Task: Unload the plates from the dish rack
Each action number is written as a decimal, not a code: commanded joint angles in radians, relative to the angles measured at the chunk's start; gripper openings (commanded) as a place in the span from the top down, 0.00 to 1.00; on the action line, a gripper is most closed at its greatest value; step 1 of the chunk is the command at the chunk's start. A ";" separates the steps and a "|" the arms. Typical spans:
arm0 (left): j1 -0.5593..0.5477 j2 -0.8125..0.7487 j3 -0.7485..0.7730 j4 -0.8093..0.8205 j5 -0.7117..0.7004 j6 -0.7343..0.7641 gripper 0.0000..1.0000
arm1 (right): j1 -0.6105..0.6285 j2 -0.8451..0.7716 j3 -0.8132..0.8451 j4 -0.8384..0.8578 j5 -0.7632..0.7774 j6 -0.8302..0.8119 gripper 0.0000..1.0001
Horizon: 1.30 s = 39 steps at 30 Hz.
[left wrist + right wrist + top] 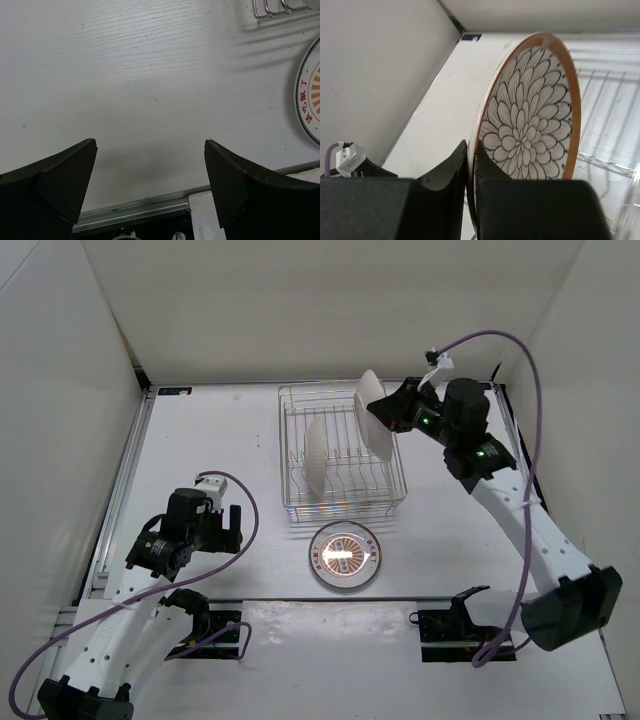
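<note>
Over the rack's [291, 445] right end, the right pincer [471, 150] clamps the rim of an upright brown-rimmed plate [530, 115]. Beside it, a second plate [317, 453] stands between the rack's wires. Nearer, a grey-rimmed plate [344, 554] lies flat on the counter [220, 440]; the left pincer [150, 145] hangs spread wide, left of it.

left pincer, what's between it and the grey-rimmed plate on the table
Only bare tabletop between left pincer and grey-rimmed plate, shown in the left wrist view.
</note>
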 commanded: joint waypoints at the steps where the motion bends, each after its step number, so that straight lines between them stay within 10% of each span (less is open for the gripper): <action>1: 0.002 -0.008 0.017 0.005 0.012 0.006 0.00 | -0.010 -0.131 0.156 -0.075 0.052 -0.143 1.00; 12: 0.002 -0.066 0.005 0.017 -0.009 -0.026 0.00 | -0.010 -0.282 -0.037 -0.545 0.694 -0.306 1.00; 39: 0.002 -0.020 -0.015 -0.003 -0.089 -0.101 0.00 | -0.007 0.039 -0.337 -0.517 0.609 -0.171 0.96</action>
